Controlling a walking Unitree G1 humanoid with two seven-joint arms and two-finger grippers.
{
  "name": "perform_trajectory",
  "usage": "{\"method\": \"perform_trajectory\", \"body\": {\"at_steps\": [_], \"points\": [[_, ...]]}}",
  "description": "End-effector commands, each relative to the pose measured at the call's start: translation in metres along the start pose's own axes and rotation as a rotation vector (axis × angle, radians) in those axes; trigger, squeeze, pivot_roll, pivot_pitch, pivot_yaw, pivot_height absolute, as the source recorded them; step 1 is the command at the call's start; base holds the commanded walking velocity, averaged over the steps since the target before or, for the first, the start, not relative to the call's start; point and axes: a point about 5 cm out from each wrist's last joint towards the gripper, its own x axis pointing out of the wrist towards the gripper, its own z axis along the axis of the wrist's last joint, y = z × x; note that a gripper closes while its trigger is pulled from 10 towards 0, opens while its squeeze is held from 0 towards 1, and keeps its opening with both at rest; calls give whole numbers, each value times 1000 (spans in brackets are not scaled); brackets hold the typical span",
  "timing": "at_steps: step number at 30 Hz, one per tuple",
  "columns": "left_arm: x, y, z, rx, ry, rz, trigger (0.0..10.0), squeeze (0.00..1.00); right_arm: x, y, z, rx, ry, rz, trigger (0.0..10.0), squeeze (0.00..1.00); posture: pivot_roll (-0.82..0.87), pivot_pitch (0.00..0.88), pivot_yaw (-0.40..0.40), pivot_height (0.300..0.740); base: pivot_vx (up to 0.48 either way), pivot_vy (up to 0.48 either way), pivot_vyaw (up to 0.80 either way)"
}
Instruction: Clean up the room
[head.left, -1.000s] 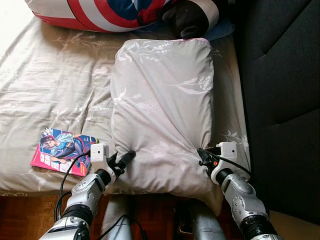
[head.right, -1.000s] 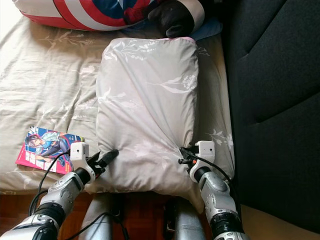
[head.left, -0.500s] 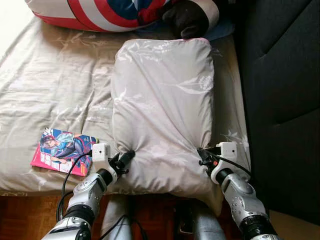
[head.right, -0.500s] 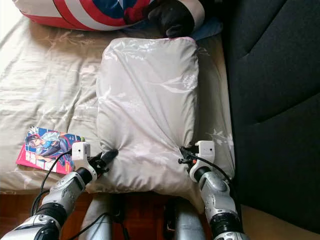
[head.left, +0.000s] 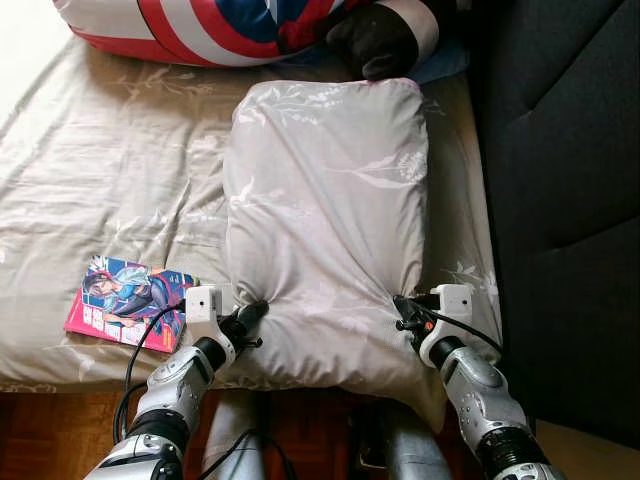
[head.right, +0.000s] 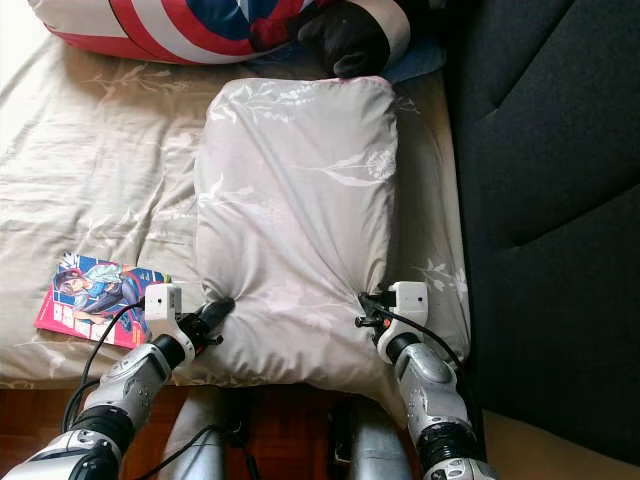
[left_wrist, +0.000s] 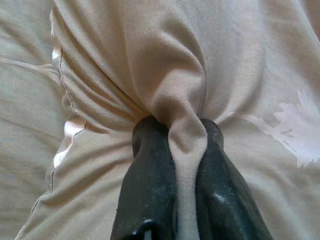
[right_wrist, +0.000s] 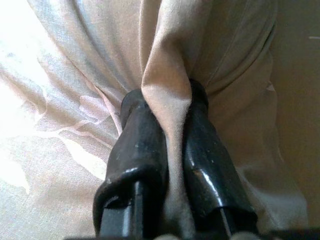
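so the pillow (head.left: 325, 220) is soft, light and floppy; it should sag between two grips, and the smooth cover may slip, so its near corners look like the best holds. it lies lengthwise on the bed (head.left: 110, 190), running toward 12 o'clock from both grippers. the left gripper (left_wrist: 186, 132) is pinched closed on a fold of cover at the pillow's 7 o'clock corner, the right gripper (right_wrist: 167, 107) likewise at 5 o'clock. a comic book (head.left: 128, 302) lies at 9 o'clock of the left gripper.

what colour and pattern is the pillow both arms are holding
Pale beige pillow with a faint white leafy print, clearest in the left eye view.
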Motion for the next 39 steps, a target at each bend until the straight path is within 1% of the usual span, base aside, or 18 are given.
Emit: {"method": "perform_trajectory", "body": {"at_steps": [1, 4, 14, 15, 16, 17, 18, 19, 20, 22, 24, 27, 29, 31, 32, 34, 37, 39], "points": [[0, -18, -34, -69, 113, -76, 0, 0, -8, 15, -50, 67, 182, 41, 0, 0, -23, 470, -49, 657, 0, 0, 0], [2, -18, -30, -68, 94, -77, 0, 0, -5, 19, -45, 54, 152, 65, 0, 0, -22, 459, -44, 657, 0, 0, 0], [8, -24, -22, -55, 59, -101, 0, 0, -2, 21, -42, 21, 137, 74, 0, 0, -18, 424, -30, 657, 0, 0, 0], [8, -24, -21, -41, 62, -106, 0, 0, -1, 21, -42, 7, 133, 64, 3490, 0, -17, 419, -29, 657, 0, 0, 0], [8, -24, -21, -41, 62, -106, 0, 0, -1, 21, -42, 7, 133, 64, 3490, 0, -17, 419, -29, 657, 0, 0, 0], [9, -26, -20, 18, 61, -101, 5137, 0, -1, 18, -40, 9, 121, 42, 10000, 0, -17, 416, -29, 657, 0, 0, 0], [10, -28, -18, 19, 47, -104, 10000, 0, -1, 17, -38, 16, 107, 30, 10000, 0, -18, 402, -27, 657, 0, 0, 0], [10, -28, -18, 19, 47, -104, 10000, 0, -1, 17, -38, 16, 107, 30, 10000, 0, -18, 402, -27, 657, 0, 0, 0], [12, -29, -14, 12, 18, -98, 10000, 0, 0, 15, -34, 20, 83, 16, 10000, 0, -14, 392, -23, 657, 0, 0, 0], [12, -28, -9, 43, -15, -58, 10000, 0, 0, 13, -28, 21, 37, 1, 10000, 0, -7, 384, -21, 657, 0, 0, 0], [11, -27, -8, 72, -28, -41, 10000, 0, 0, 12, -27, 17, 34, -9, 10000, 0, -7, 384, -21, 657, 0, 0, 0], [11, -25, -3, 47, -86, 2, 10000, 0, -1, 10, -25, 42, 2, -26, 10000, 0, -6, 368, -22, 657, 0, 0, 0], [10, -24, -1, 64, -95, 16, 10000, 0, -2, 8, -23, 41, -21, -33, 10000, 0, -4, 357, -21, 657, 0, 0, 0], [8, -21, 3, 54, -121, 48, 10000, 0, -5, 4, -21, 60, -59, -50, 10000, 0, -4, 338, -18, 672, 0, 0, 0], [8, -21, 3, 54, -121, 48, 10000, 0, -5, 4, -21, 60, -59, -50, 10000, 0, -4, 338, -18, 672, 0, 0, 0], [5, -18, 5, 51, -146, 80, 10000, 0, -6, 2, -21, 60, -60, -64, 10000, 0, -4, 318, -16, 692, 0, 0, 0], [4, -15, 6, 115, -142, 108, 10000, 0, -6, 1, -22, 67, -57, -76, 10000, 0, -3, 305, -18, 712, 0, 0, 0], [4, -14, 9, 120, -152, 120, 10000, 0, -5, 0, -23, 69, -48, -85, 10000, 0, 1, 287, -19, 722, 0, 0, 0]]}}
